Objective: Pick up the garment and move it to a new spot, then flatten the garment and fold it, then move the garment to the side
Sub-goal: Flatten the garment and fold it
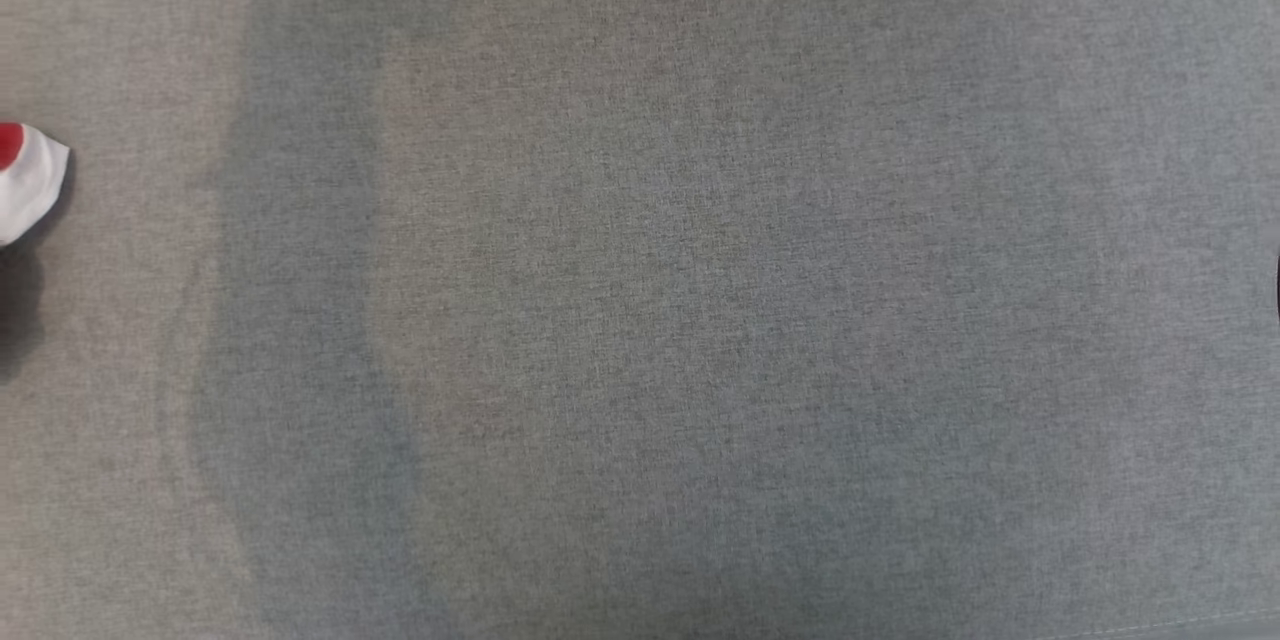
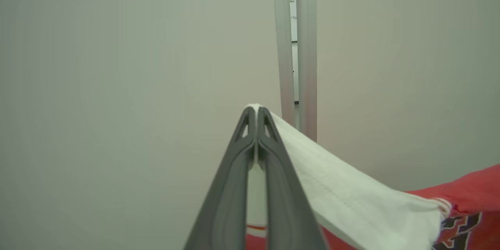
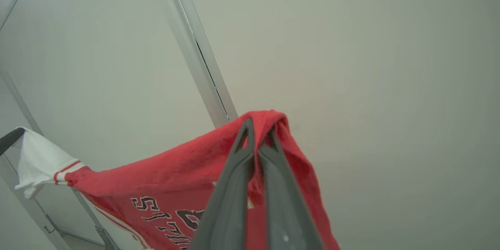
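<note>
left claw (image 2: 256,115) pinching garment (image 2: 351,199) white sleeve, right claw (image 3: 258,127) red edge

Grey woven surface (image 1: 700,320), and pale wall panels (image 2: 117,86) meeting at a metal strip (image 2: 306,47).

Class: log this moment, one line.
left pincer: shut on garment, white sleeve | right pincer: shut on red edge | garment: stretched between them

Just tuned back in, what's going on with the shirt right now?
The left tool and the right tool are both shut on the garment, holding it up above the grey surface. The left pinches the white sleeve and the right a red edge, with the cloth hanging between them. Flattening and folding are not yet done.
</note>
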You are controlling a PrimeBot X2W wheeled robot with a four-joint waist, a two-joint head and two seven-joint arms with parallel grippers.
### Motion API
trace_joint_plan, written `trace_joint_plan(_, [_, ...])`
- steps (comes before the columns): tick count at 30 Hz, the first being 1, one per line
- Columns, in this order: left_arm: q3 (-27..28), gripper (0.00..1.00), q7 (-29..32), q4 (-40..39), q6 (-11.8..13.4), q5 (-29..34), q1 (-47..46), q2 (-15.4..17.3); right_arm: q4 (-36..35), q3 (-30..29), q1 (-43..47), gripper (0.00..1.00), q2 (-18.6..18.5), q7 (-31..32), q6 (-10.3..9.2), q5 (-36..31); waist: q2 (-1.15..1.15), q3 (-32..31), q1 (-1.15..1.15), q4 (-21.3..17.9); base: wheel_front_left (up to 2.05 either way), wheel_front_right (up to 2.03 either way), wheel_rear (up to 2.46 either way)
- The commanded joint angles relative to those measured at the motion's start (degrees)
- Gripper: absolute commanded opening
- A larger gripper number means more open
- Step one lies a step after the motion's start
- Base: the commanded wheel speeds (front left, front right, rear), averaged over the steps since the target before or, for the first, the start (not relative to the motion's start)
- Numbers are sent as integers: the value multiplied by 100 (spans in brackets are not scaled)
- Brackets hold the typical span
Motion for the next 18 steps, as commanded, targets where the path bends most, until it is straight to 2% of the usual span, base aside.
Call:
trace_joint_plan(1, [-79,0,48,95,-14,-148,236,-32,50,127,259,0,-81,26,3,83,0,-182,-1,56,0,0,0])
trace_joint_plan(5, [-486,0,321,179,-14,-348,766,20,13,623,823,0,-248,255,3,332,0,-531,-1,96,0,0,0])
trace_joint_plan(9, [-1041,0,783,85,-14,-524,1477,251,-113,1069,1522,0,-431,544,3,693,0,-1024,-1,88,0,0,0])
trace_joint_plan(13, [-1571,0,1485,-162,-14,-892,2271,449,-273,1474,2260,0,-635,1006,3,1119,0,-1611,-1,62,0,0,0])
trace_joint_plan(18, [-2198,0,2662,-1015,-12,-1655,3517,1003,-524,1971,3155,0,-849,1669,3,1597,0,-2286,-1,-31,0,0,0])
